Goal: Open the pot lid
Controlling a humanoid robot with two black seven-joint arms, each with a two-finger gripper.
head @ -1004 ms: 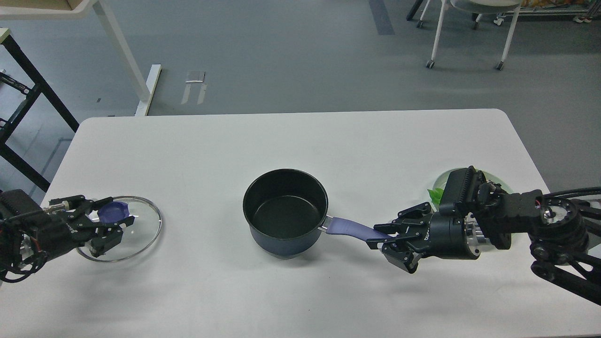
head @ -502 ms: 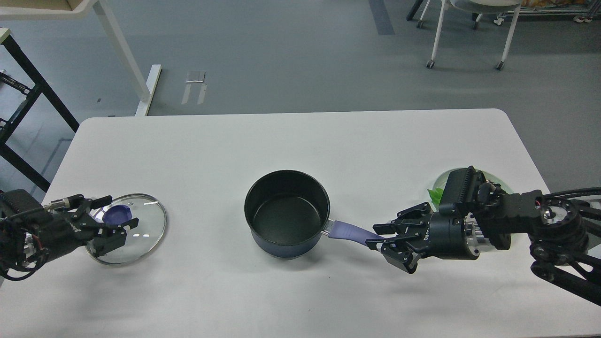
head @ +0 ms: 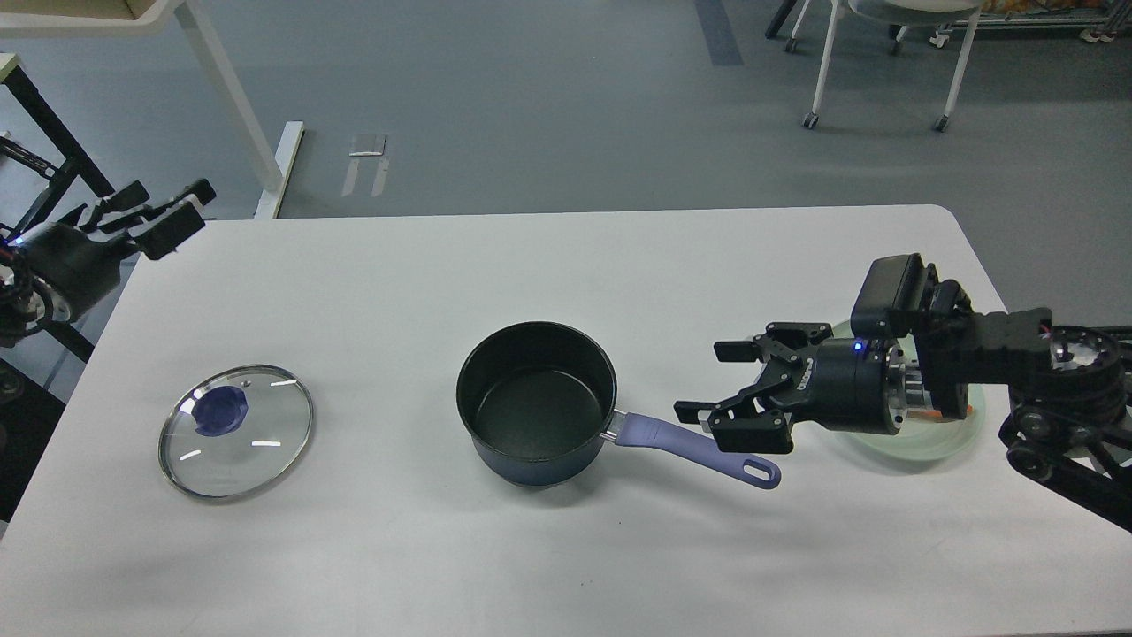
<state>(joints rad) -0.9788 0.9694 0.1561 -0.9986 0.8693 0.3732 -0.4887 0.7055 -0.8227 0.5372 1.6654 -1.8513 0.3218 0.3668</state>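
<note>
Head view shows the pot (head: 537,400) upright near the middle of the table (head: 566,265), its interior exposed and empty. The glass lid (head: 236,430) lies flat on the table well to the left of the pot, knob (head: 218,410) up, apart from the pot rim; by this placement the opening step is judged complete. The left hand (head: 155,212) is raised at the far left table edge, fingers spread and empty, well clear of the lid. The right hand (head: 738,389) hovers just above the purple handle (head: 690,442), fingers spread and gripping nothing, no longer steadying the pot. A pale green plate (head: 946,438) sits behind the right hand, partly hidden by the arm.
</note>
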